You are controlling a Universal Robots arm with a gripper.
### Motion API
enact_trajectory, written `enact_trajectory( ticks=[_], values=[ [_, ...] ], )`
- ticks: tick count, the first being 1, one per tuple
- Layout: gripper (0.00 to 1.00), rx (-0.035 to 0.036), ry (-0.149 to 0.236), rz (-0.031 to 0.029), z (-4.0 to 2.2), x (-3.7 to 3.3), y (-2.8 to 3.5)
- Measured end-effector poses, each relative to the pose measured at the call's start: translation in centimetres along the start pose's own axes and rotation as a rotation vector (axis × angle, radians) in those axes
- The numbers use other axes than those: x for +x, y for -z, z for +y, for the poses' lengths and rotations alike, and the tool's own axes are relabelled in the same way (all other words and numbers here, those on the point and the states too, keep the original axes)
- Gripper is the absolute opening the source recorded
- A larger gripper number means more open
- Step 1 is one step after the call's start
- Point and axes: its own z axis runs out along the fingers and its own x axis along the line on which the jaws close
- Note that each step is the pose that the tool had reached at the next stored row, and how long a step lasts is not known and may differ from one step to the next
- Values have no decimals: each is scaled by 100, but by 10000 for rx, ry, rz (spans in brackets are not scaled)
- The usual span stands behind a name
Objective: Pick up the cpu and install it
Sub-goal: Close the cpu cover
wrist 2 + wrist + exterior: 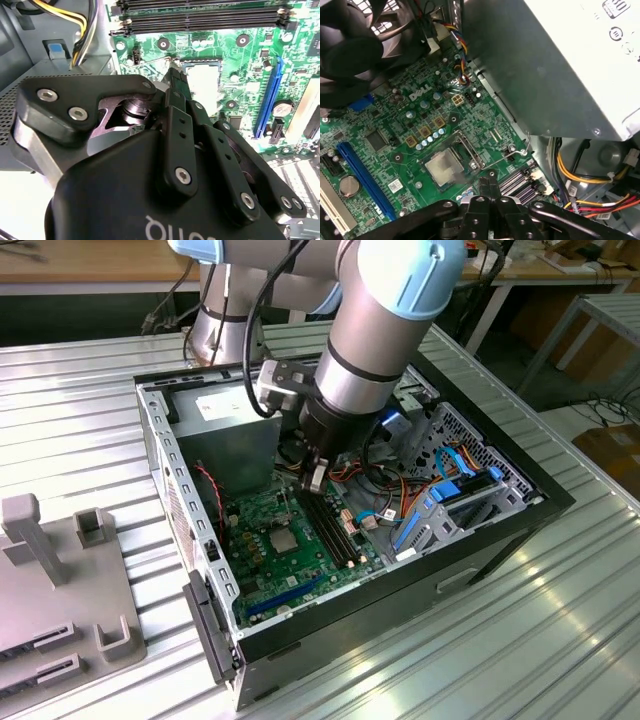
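The cpu (283, 539) is a small pale-grey square lying flat in its socket on the green motherboard (300, 570) inside the open computer case. In the first wrist view the cpu (444, 168) sits level within the metal socket frame, with a thin wire lever alongside it. My gripper (315, 480) hangs just above the board, at the far end of the long black memory slots (332, 530) and beside the socket. Its fingers are pressed together with nothing between them, as both wrist views show: gripper (488, 184), gripper (174, 75). The cpu (202, 82) lies just past the fingertips.
A grey power supply box (225, 430) stands close to the left of the gripper in the exterior view. Bundled cables (400, 490) and a blue-trimmed drive cage (450, 495) fill the case on the exterior view's right. A black fan (350, 45) overhangs the board. A grey fixture (60, 580) lies on the table outside.
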Motion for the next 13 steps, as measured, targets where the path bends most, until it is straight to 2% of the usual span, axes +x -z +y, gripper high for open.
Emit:
enact_trajectory(
  ticks=[3,13],
  values=[
    [11,0,-2,0,-13,21,2],
    [11,0,0,0,-17,25,2]
  ],
)
